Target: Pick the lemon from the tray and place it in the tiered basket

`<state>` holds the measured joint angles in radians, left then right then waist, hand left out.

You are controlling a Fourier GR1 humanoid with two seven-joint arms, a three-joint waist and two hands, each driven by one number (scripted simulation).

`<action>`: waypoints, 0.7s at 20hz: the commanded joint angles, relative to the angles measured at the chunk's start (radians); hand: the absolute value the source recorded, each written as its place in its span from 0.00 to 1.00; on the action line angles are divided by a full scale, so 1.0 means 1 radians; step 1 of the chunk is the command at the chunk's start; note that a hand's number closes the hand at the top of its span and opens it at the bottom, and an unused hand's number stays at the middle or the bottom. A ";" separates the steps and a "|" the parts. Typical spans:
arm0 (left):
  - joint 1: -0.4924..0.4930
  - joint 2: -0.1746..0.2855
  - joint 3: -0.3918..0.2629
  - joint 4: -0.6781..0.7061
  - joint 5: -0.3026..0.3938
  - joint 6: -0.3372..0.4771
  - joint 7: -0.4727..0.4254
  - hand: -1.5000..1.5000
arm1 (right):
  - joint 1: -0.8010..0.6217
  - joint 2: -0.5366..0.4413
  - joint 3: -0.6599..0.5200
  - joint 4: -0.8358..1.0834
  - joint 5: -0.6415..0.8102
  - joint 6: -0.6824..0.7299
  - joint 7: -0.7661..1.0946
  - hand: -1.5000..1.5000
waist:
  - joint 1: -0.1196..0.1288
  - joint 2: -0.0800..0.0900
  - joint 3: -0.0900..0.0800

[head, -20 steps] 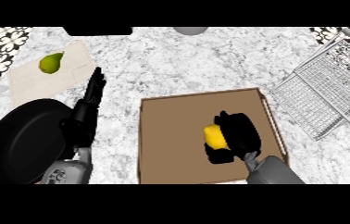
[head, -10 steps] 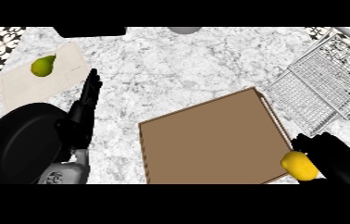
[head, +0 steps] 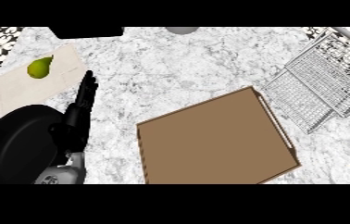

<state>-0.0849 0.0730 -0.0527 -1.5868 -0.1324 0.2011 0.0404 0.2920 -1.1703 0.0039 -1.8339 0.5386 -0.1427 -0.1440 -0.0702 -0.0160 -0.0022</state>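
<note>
The brown tray lies bare on the marble counter at the lower middle, with no lemon on it. No lemon shows anywhere in the head view. The wire tiered basket stands at the right edge, its mesh shelves stepping down toward the tray. My left hand rests open at the left, fingers straight and pointing away from me, beside the black pan. My right hand and forearm are out of the picture.
A black round pan sits at the lower left. A green pear lies on a pale cutting board at the upper left. A dark object and a grey bowl touch the far edge.
The right hand lifted the lemon off the tray, carried it to the lower right, and has now left the view with it. The view has shifted; the left hand stayed put.
</note>
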 commanded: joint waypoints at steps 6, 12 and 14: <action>-0.001 0.026 0.023 -0.023 0.014 -0.021 0.010 0.50 | 0.073 -0.138 -0.512 -0.074 -0.395 0.290 -0.050 1.00 | 0.005 0.000 -0.001; -0.009 -0.003 -0.014 -0.035 0.009 -0.027 0.024 0.50 | 0.019 -0.092 -0.651 0.015 -0.637 0.527 -0.041 1.00 | 0.042 0.008 0.000; 0.021 -0.020 -0.018 0.008 -0.004 -0.009 -0.041 0.50 | 0.035 -0.048 -0.672 -0.030 -0.683 0.577 0.021 1.00 | 0.037 0.008 0.000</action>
<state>-0.0877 0.0621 -0.0729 -1.6048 -0.1370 0.1886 0.0514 0.3277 -1.2546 -0.5913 -1.8448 -0.0200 0.3133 -0.1726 -0.0368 -0.0093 -0.0021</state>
